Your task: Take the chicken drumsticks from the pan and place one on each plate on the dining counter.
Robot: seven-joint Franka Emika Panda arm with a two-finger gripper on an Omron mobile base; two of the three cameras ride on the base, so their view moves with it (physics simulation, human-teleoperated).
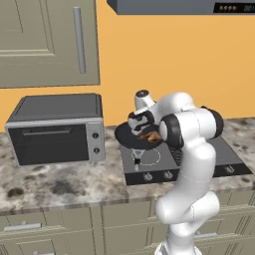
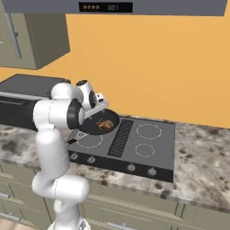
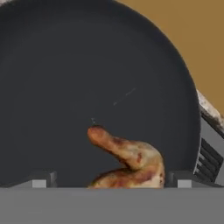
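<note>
The black pan (image 1: 128, 138) (image 2: 95, 126) (image 3: 87, 78) sits on the stove's rear left burner. Orange-brown glossy chicken drumsticks (image 3: 131, 157) (image 1: 150, 135) (image 2: 106, 124) lie together near the pan's rim; I cannot tell the two pieces apart cleanly. My gripper (image 3: 111, 181) (image 1: 141, 124) (image 2: 99, 107) hangs low over the pan, open. Its fingertips (image 3: 40, 181) stand wide on either side of the meat without touching it. The plates and the dining counter are out of view.
The black cooktop (image 2: 143, 139) with front knobs is set into the wall-side granite worktop (image 1: 55, 182). A grey toaster oven (image 1: 55, 129) stands left of the stove. An olive wall cabinet (image 1: 45, 40) and the range hood (image 2: 112, 6) hang above.
</note>
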